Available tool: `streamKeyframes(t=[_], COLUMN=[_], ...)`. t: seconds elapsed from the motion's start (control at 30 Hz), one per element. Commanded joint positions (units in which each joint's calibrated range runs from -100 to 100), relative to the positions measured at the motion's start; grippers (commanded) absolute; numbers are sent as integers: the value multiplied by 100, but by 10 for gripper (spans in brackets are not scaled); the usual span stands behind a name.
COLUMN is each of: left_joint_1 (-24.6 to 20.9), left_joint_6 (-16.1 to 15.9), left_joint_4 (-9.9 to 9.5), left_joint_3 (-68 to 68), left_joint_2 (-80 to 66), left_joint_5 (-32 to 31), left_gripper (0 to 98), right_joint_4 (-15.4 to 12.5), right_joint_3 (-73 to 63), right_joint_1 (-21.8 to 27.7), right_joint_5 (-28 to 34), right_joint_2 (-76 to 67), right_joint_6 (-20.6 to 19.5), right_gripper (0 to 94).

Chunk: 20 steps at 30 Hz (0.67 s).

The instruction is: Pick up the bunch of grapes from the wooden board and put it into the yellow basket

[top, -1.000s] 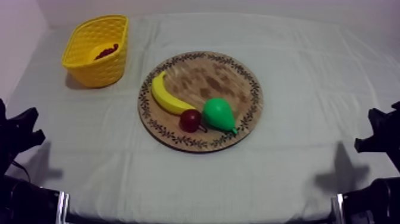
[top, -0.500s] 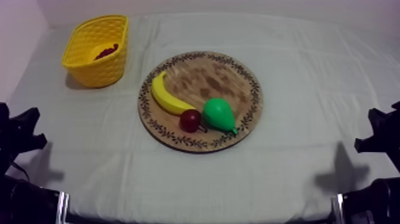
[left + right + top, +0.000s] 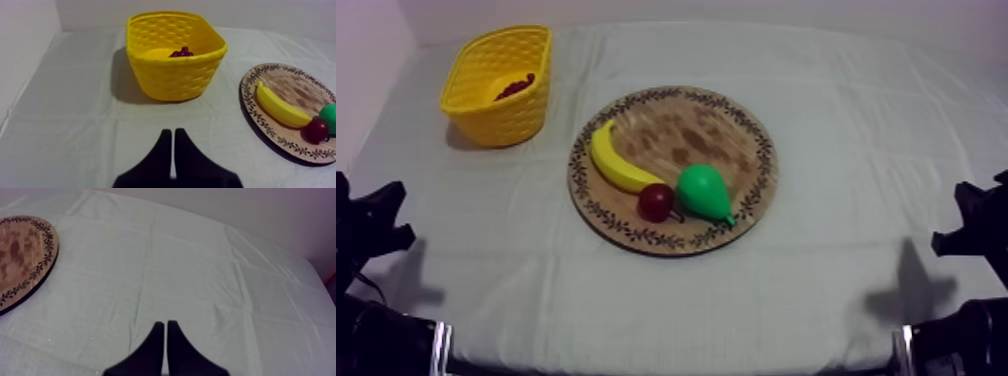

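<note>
The dark purple bunch of grapes lies inside the yellow basket at the far left of the table; from the left wrist view the grapes peek over the basket's rim. The round wooden board sits mid-table. My left gripper is shut on nothing, its fingers together as a narrow wedge, well above bare cloth in front of the basket. My right gripper is likewise shut on nothing, over cloth to the right of the board. In the top view both arms rest at the table's sides.
On the board lie a banana, a small red fruit and a green pear, clustered at its front left. The left wrist view shows the banana and red fruit on the board. A pale wall borders the left side.
</note>
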Motion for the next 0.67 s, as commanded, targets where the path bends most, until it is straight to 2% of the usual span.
streamKeyframes(t=[0.0, 0.63], left_joint_1=[3, 5], left_joint_6=[-5, -38], left_joint_4=[2, -1], left_joint_3=[3, 4], left_joint_2=[0, 0], left_joint_5=[-8, -8], left_gripper=[0, 0], right_joint_4=[0, 0], right_joint_3=[4, 4], right_joint_1=[2, 2], right_joint_5=[0, 0], right_joint_2=[-2, -2], right_joint_6=[1, 2], right_gripper=[2, 2])
